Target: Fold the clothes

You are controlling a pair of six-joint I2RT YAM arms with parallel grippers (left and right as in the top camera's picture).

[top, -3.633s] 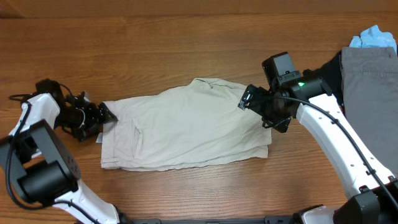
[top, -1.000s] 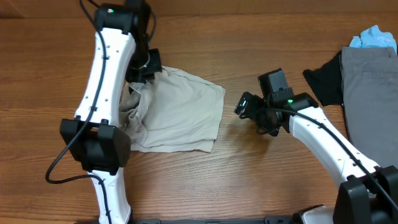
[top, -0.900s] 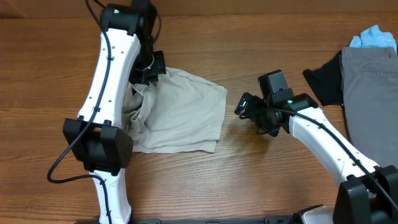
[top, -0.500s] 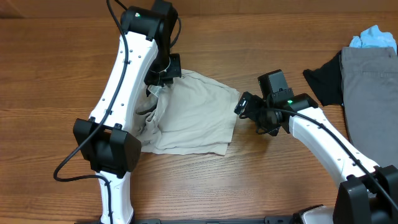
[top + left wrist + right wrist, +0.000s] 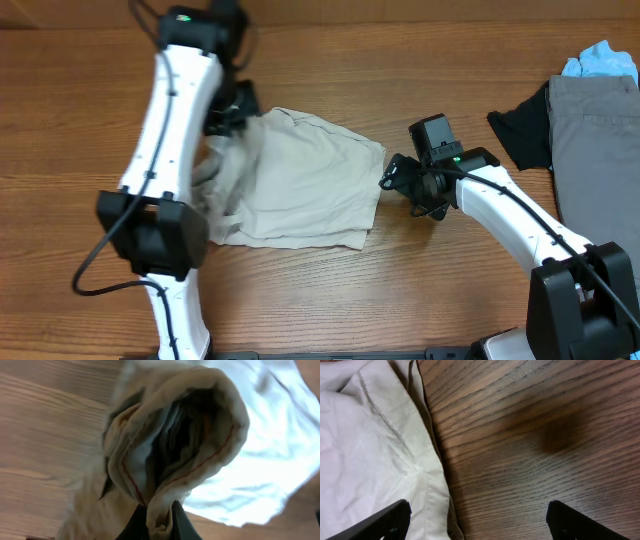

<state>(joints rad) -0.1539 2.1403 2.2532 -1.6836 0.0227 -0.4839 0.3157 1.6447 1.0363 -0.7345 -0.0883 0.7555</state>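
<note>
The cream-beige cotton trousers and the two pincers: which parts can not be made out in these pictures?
The cream-beige cotton trousers: overhead, the white left arm covers their left part.
The left pincer: left wrist view, bunched cloth hides its fingertips; overhead it is blurred.
The right pincer: right wrist view, the bottom edge cuts its fingers.
The grey trousers: overhead, the right edge cuts them off.

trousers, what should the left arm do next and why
Probably carry the pinched edge back to the left and lower it flat. The left fingers grip a bunched fold of the trousers, and the cloth beneath looks rumpled rather than even. The right fingers are open and empty beside the trousers' right edge, over bare table.
</note>
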